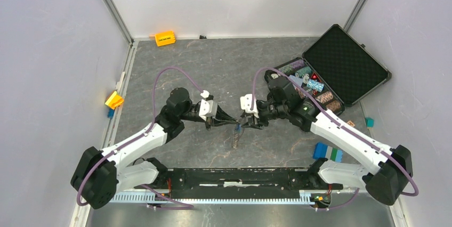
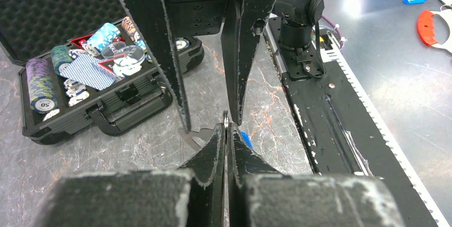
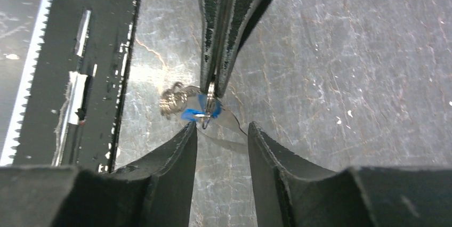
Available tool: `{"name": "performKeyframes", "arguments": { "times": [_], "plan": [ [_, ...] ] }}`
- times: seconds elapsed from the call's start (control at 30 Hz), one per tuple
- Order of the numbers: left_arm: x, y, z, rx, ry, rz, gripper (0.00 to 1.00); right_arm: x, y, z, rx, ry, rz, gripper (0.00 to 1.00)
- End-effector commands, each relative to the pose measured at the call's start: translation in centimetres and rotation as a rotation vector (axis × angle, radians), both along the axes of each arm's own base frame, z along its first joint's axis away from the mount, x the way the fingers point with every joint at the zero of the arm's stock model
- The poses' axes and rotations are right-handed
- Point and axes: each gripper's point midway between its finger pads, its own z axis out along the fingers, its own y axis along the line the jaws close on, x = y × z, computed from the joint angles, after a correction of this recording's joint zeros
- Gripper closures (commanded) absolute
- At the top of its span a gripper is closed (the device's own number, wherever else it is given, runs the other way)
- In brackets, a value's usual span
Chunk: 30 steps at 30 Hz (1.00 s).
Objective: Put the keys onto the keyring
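Observation:
My left gripper [image 2: 226, 127] is shut on the thin metal keyring [image 2: 226, 116], whose edge sticks out past the fingertips. In the right wrist view the same ring [image 3: 209, 99] hangs from the left arm's shut fingers [image 3: 213, 51]. A blue-headed key [image 3: 194, 113] and a silvery bunch [image 3: 171, 100] dangle beside it. From above, the keys [image 1: 235, 137] hang down between the two grippers over the grey table. My right gripper [image 3: 222, 126] stands open just short of the ring, with nothing between its fingers. Its fingers [image 2: 173, 67] face the left gripper tip to tip.
An open black case [image 1: 341, 62] with poker chips and cards sits at the back right. Small blocks lie around: orange [image 1: 164, 38] at the back, yellow [image 1: 114, 99] at the left wall, blue and green [image 1: 327, 152] by the right arm. The black base rail [image 1: 240, 176] runs along the near edge.

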Motion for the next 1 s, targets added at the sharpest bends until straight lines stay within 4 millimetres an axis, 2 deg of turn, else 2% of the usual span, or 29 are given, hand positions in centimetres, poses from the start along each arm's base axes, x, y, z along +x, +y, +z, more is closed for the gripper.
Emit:
{"name": "performKeyframes", "arguments": {
  "times": [0.0,0.17,0.37,0.5,0.77,0.97],
  "plan": [
    [-0.7,0.2,1.4,-0.049,-0.041,-0.03,0.98,-1.6,0.8,1.5,0.085,0.025,0.097,0.57],
    [-0.7,0.2,1.4,-0.05,-0.042,-0.032,0.98,-2.1,0.8,1.5,0.086,0.042,0.128,0.65],
    [-0.9,0.2,1.6,-0.057,-0.037,-0.045,0.98,-1.7,0.8,1.1,0.073,0.043,0.113,0.87],
    [-1.1,0.2,1.8,-0.063,-0.036,-0.051,0.98,-1.5,0.7,0.7,0.065,0.04,0.105,0.92],
    [-1.5,0.2,2.2,-0.078,-0.033,-0.073,0.98,-0.8,0.6,0.5,0.054,0.029,0.064,0.9],
    [-1.4,0.0,2.6,-0.096,-0.021,-0.076,0.98,-0.5,1.3,0.3,0.054,0.078,0.057,0.78]
  ]
}}
